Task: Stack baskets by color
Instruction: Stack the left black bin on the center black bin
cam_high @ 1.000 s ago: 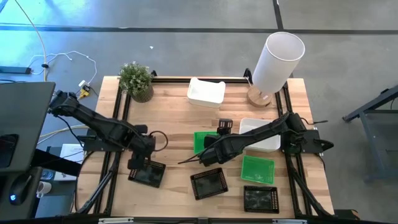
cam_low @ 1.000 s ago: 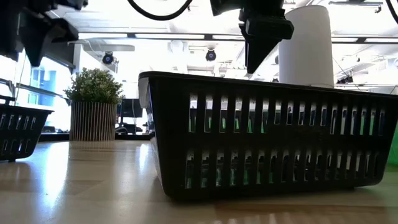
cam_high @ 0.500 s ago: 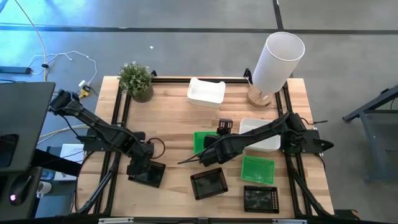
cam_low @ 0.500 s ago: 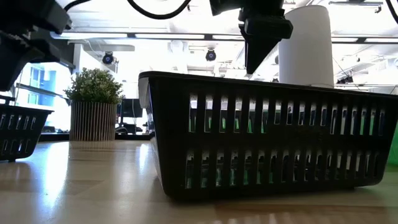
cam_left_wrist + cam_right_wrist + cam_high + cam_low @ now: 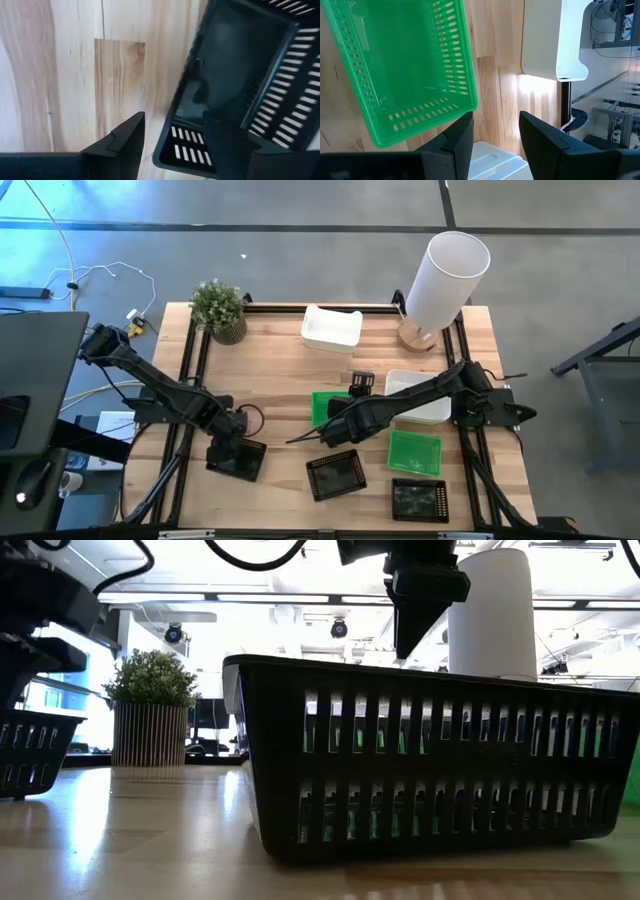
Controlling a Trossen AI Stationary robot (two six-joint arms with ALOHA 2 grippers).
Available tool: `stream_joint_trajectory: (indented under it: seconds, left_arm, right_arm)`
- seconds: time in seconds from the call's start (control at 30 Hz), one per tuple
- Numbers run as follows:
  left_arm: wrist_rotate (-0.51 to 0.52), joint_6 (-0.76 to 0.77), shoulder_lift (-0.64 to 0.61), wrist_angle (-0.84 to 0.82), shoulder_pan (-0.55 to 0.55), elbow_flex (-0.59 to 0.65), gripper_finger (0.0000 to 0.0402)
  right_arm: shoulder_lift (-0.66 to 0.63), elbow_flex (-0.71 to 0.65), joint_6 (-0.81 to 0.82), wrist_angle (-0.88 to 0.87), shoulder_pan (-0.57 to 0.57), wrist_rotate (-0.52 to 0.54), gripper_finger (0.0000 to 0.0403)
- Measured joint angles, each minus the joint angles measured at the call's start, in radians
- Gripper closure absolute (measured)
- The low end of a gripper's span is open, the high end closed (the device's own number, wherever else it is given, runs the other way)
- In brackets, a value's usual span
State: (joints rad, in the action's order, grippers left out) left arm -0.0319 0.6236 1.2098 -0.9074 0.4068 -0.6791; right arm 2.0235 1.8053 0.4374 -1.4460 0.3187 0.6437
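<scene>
High view: baskets are lying scattered over the wooden table [image 5: 280,370], none of them visibly sorted into colour stacks yet.
Left gripper [image 5: 172,142]: it is straddling the end wall of the black basket [image 5: 238,459] at the table's left front, one finger outside, one inside, spread apart and not clenched on it.
Right gripper [image 5: 496,132]: it is hovering unclenched and empty over the middle of the table, by the green basket [image 5: 405,65].
Other baskets: two more black ones are sitting at [image 5: 336,475] and [image 5: 419,499], a second green one [image 5: 414,451] to the right, white ones at the back [image 5: 331,327] and at the right under the arm [image 5: 425,402].
Risk, left: I judge a pinch on one thin perforated wall is likely letting the basket tilt or slip on lifting.
Risk, right: the right arm is stretching across the middle, so a carry toward the other black baskets could clip it.
Risk, props: the white cylinder [image 5: 446,278] and potted plant [image 5: 219,309] are standing well apart from the work.
Writing: no brand, label or lettering is readable anywhere.
</scene>
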Motion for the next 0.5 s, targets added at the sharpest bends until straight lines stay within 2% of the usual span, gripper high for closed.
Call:
stream_joint_trajectory:
  seconds: [0.27, 0.5]
  left_arm:
    - [0.016, 0.070, 0.001, 0.066, -0.001, 0.054, 0.0228]
    - [0.021, 0.120, 0.001, 0.128, -0.001, 0.063, 0.0305]
  right_arm:
    - [0.000, 0.000, 0.002, 0.015, 0.000, 0.000, 0.0259]
    - [0.000, 0.000, 0.020, 0.018, 0.002, -0.013, 0.0259]
